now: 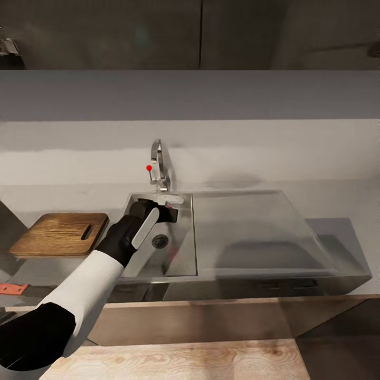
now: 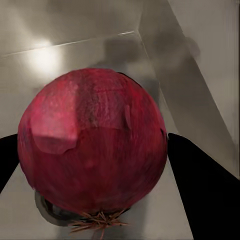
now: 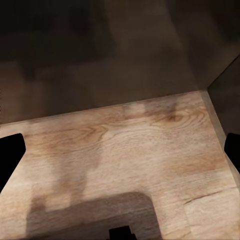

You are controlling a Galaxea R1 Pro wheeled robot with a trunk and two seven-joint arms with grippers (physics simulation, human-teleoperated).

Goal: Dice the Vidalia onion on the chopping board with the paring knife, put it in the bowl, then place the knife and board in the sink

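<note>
A dark red, round onion (image 2: 92,140) sits between the two black fingers (image 2: 205,190) of my left gripper (image 2: 95,160), which press on its sides. My left gripper (image 1: 170,211) reaches down into the sink (image 1: 182,258) below the chrome tap (image 1: 158,169), and a sliver of the onion (image 1: 172,216) shows at its tip. The round drain (image 1: 160,241) lies just under the wrist. The chopping board (image 1: 60,234) lies on the countertop (image 1: 338,232) left of the sink. The paring knife's orange handle (image 1: 13,288) shows at the far left edge. My right gripper (image 3: 120,150) is open over wooden floor. The bowl is out of view.
The flat drainboard (image 1: 253,227) spreads right of the basin. A grey wall (image 1: 211,142) backs the counter, with dark cabinets (image 1: 158,31) above. Pale wood flooring (image 1: 184,361) lies in front of the counter.
</note>
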